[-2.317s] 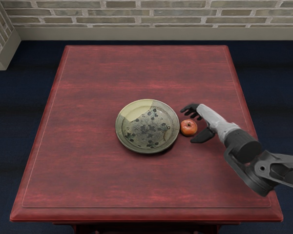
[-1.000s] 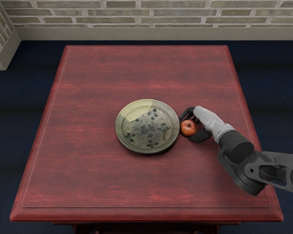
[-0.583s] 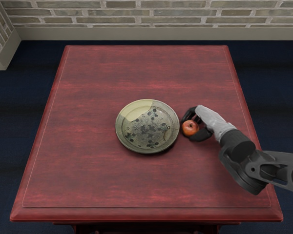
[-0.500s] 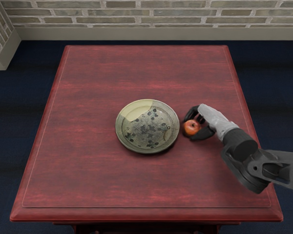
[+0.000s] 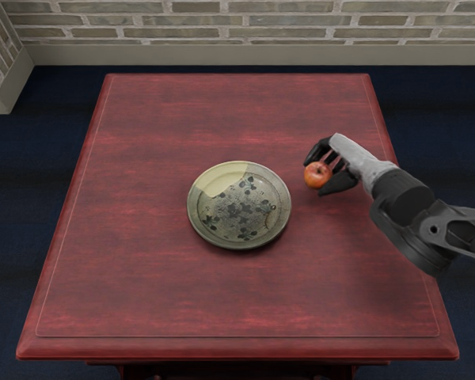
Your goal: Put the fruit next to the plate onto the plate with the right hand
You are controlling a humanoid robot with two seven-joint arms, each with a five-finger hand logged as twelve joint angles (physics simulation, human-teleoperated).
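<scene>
Fruit, a small round red apple (image 5: 317, 174), is clamped in the dark curled fingers of the right hand (image 5: 337, 165), whose grey arm enters from the right edge. It is to the right of the plate (image 5: 196, 190), apart from its rim. The plate is round, olive-glazed, with dark speckles. The table (image 5: 182, 119) is red wood with grain.

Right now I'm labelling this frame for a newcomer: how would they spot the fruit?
Start at the red table, then the plate at its middle. Right of the plate, the right hand holds an apple: small, round, red, the only fruit.
</scene>
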